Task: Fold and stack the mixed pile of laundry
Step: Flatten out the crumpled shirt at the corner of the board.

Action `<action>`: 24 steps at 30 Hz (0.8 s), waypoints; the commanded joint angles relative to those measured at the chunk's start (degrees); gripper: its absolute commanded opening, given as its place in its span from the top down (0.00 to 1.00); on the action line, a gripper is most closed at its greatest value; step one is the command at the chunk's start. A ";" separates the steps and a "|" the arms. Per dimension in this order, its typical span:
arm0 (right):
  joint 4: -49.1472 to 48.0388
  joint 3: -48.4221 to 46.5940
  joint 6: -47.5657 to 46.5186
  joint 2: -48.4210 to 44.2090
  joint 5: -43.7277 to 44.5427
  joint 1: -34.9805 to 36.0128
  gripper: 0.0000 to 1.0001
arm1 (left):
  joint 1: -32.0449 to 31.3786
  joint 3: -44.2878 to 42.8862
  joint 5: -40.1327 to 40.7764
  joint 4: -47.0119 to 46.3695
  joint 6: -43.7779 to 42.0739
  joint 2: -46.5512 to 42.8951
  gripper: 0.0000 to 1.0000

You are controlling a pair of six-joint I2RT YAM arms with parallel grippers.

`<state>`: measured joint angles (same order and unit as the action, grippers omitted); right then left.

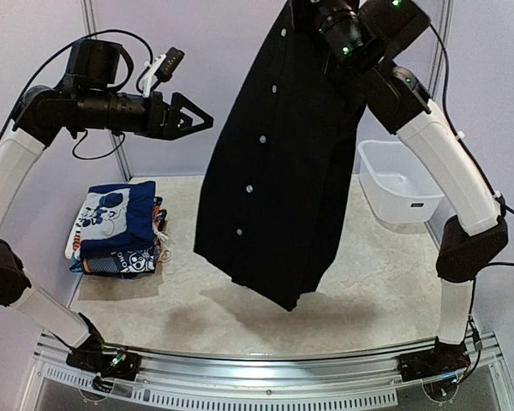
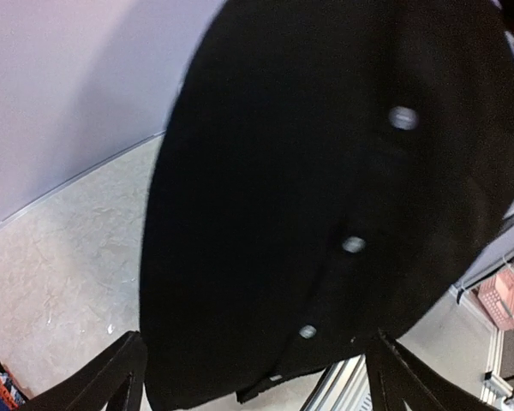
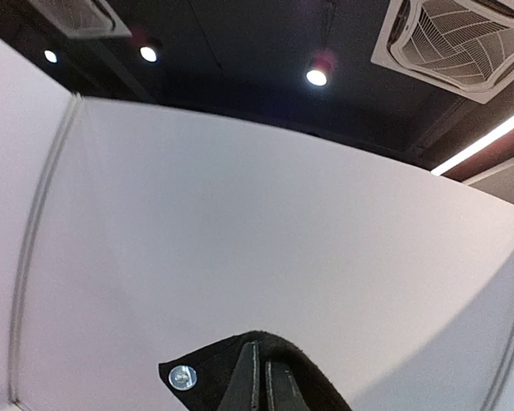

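A large black buttoned shirt (image 1: 274,171) hangs full length above the table, its lower corner just over the surface. My right gripper (image 1: 307,10) is raised to the top of the overhead view and shut on the shirt's upper edge; the right wrist view shows the closed gripper (image 3: 263,381) pinching black cloth (image 3: 311,382) beside a button. My left gripper (image 1: 201,116) stands open in the air just left of the shirt, touching nothing. In the left wrist view the gripper (image 2: 261,377) has its fingers (image 2: 120,377) spread wide, with the shirt (image 2: 325,171) hanging in front of them. Folded blue cartoon-print and navy garments (image 1: 120,227) are stacked at the table's left.
A white plastic tub (image 1: 403,180) stands at the back right of the table. Pale walls close off the back and sides. A metal rail (image 1: 265,364) runs along the near edge. A pink basket (image 2: 501,300) sits beyond the table.
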<state>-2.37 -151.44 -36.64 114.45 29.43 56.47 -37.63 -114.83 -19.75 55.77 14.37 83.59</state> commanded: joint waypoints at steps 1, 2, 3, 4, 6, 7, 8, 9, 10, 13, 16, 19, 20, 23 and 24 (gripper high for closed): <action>-0.58 -0.60 -14.36 2.99 16.13 -0.62 1.00 | -6.96 1.87 3.22 0.24 -4.94 -0.40 0.10; -0.48 -0.62 -16.12 3.40 18.19 -0.65 1.00 | -8.43 2.38 3.01 -0.59 -5.20 -0.32 0.11; -0.04 -0.56 -17.35 3.54 19.89 -0.79 1.00 | -9.82 2.93 2.89 -1.64 -5.29 -0.16 0.11; 0.33 -0.53 -17.72 3.62 21.36 -0.89 1.00 | -11.45 3.26 2.96 -2.45 -5.50 0.20 0.11; 1.21 -0.59 -18.16 3.60 23.94 -1.26 1.00 | -14.56 3.43 3.94 -3.66 -6.30 1.22 0.11; 1.41 -0.59 -17.99 3.59 25.35 -1.60 1.00 | -15.78 3.53 4.43 -4.07 -6.55 1.87 0.12; 1.98 -0.61 -17.71 3.58 26.62 -1.81 1.00 | -16.80 3.64 4.72 -4.80 -6.83 2.52 0.12; 2.25 -0.56 -17.13 3.52 27.71 -2.12 1.00 | -17.75 3.96 4.82 -5.61 -7.05 3.07 0.13; 3.07 -0.54 -15.98 3.43 28.78 -2.26 1.00 | -18.44 4.73 4.76 -6.83 -7.23 3.45 0.13; 4.53 -0.56 -13.82 3.17 32.24 -2.63 1.00 | -19.93 8.90 4.02 -13.01 -7.47 3.64 0.15; 4.76 -0.53 -13.28 3.30 35.99 -3.06 1.00 | -21.72 16.26 5.05 -22.35 -8.36 3.34 0.16; 5.19 -0.55 -13.13 3.79 38.90 -3.38 1.00 | -23.29 22.85 9.01 -31.21 -10.65 4.47 0.11; 5.42 -0.53 -12.91 3.90 39.55 -3.42 1.00 | -23.55 24.78 9.59 -33.76 -11.64 5.34 0.10; 7.33 -0.30 -11.75 4.26 41.02 -3.69 1.00 | -23.71 27.16 10.41 -36.45 -14.31 9.99 0.10; 8.26 -0.08 -11.14 4.28 41.32 -3.88 1.00 | -23.71 26.92 10.78 -35.40 -15.79 11.62 0.11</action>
<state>3.77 -151.39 -50.04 119.00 66.72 53.19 -60.40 -89.82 -12.01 27.16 3.77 89.65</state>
